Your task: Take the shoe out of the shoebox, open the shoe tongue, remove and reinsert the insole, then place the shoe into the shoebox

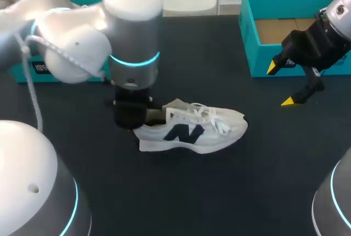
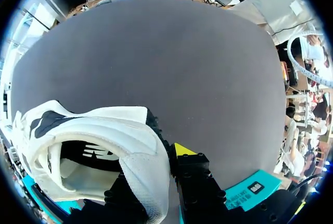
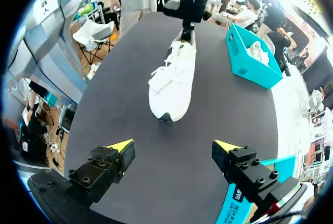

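The shoe (image 1: 192,130) is held sole down in the air over the middle of the worktop (image 1: 219,192), out of the shoebox, toe towards the right edge and heel towards the left. The left tool (image 1: 132,118) comes down from above onto the heel. It is clenched on the heel collar, one yellow-tipped finger outside the heel wall and the other on the inner side (best seen from the left wrist). Judgement: this grip carries the shoe over the worktop to set it down. The laces (image 1: 211,116) lie loose over the tongue.

Further back, towards the right edge, the right tool (image 1: 281,85) hangs released, fingers wide apart and holding nothing. It is well apart from the shoe and just in front of the shoebox (image 1: 248,41). The shoebox sits open at the far right corner, its cardboard floor bare where visible.

At the far left corner a second box (image 1: 30,70) of the same teal holds something pale, which I cannot identify.

Markings: a dark logo (image 1: 184,133) on the shoe's side, and a small label (image 1: 41,67) on the second box. The print is not legible enough to record.
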You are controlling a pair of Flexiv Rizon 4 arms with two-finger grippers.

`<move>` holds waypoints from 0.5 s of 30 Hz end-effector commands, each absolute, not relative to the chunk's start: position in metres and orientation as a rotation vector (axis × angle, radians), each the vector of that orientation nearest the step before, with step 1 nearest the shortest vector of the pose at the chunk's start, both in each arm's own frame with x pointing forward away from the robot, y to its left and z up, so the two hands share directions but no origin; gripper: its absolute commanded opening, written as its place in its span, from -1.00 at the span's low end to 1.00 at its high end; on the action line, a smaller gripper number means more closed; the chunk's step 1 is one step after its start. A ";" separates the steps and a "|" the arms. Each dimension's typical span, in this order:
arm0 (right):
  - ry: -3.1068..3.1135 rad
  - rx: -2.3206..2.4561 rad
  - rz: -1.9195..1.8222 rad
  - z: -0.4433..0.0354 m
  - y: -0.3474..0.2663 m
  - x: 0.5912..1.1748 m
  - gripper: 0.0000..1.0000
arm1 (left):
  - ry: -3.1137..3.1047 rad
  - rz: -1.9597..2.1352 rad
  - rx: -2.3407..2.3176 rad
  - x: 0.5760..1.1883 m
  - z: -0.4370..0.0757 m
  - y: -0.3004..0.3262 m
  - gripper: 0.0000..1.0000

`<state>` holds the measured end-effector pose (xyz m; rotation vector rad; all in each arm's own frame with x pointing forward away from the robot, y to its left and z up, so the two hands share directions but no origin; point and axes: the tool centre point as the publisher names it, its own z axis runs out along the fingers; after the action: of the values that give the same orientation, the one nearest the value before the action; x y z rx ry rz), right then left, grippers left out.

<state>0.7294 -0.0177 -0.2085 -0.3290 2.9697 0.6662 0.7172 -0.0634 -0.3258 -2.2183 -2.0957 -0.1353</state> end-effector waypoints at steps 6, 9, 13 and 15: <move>2.971 -0.328 0.662 -0.210 -0.017 0.730 1.00 | -2.087 -0.156 -2.170 0.720 -0.360 -0.087 -1.00; 2.971 -0.328 0.662 -0.210 -0.017 0.730 1.00 | -2.072 -0.171 -2.178 0.719 -0.369 -0.089 -1.00; 2.971 -0.328 0.662 -0.210 -0.017 0.730 1.00 | -2.147 -0.196 -2.128 0.721 -0.382 -0.092 -1.00; 2.971 -0.328 0.662 -0.210 -0.017 0.730 1.00 | -2.173 -0.214 -2.088 0.721 -0.387 -0.093 -1.00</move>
<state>0.7294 -0.0177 -0.2085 -0.3291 2.9696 0.6662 0.7193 -0.0859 -0.3777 -2.1098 -2.1556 -0.1953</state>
